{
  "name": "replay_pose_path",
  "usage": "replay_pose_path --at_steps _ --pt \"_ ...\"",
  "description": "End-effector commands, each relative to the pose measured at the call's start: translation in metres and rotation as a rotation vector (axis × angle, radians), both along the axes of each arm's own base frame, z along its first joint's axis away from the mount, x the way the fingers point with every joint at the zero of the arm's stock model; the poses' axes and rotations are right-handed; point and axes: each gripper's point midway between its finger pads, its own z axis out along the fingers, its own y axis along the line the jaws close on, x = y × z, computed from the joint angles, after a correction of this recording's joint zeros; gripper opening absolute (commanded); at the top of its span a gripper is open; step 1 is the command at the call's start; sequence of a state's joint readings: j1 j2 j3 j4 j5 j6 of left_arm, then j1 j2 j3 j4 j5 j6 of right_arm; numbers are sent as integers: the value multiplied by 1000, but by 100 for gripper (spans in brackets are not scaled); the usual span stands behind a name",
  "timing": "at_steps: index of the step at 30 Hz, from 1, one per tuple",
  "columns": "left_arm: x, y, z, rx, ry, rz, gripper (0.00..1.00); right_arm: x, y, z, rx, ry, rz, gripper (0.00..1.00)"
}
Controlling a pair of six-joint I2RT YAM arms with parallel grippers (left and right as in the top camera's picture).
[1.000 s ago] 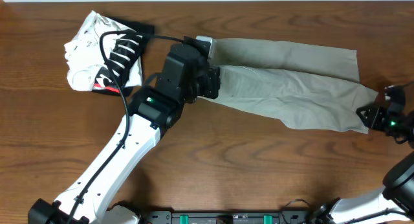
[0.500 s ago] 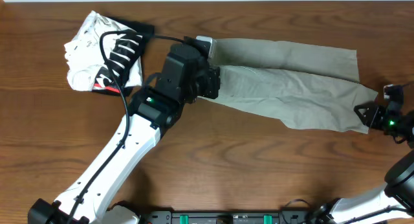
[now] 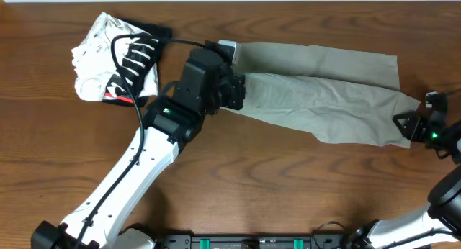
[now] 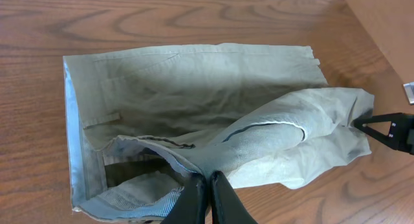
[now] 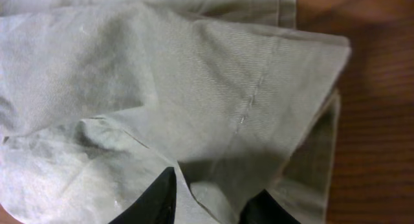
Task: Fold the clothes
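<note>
- Shorts (image 3: 317, 91): khaki, partly lifted and folded across the far half of the wooden surface (image 3: 288, 184), waistband towards the left, legs running right.
- Left claw (image 4: 208, 191): clenched on a raised fold of cloth at the waistband end.
- Right claw (image 5: 213, 190): fingers astride the hem of the nearer leg, cloth between them; whether they pinch it cannot be told.
- Striped garment (image 3: 119, 62): bunched at the far left, apart from the shorts.
</note>
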State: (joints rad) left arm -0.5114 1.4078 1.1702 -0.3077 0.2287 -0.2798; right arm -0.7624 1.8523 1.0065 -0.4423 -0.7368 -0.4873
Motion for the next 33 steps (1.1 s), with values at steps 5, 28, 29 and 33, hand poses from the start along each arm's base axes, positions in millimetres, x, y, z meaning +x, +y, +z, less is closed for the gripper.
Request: replay_pose_path --at_steps 5,28,29,33 --pt "4 3 17 -1 -48 7 6 0 12 -5 36 -11 31 4" --pt "-7 68 78 213 -277 168 6 -19 9 156 -49 -112 -255 1" --pt "-9 71 83 212 -289 171 6 -22 12 167 -54 -122 -256 1" --pt "-20 77 105 181 -336 182 6 -32 21 207 -58 -139 -264 1"
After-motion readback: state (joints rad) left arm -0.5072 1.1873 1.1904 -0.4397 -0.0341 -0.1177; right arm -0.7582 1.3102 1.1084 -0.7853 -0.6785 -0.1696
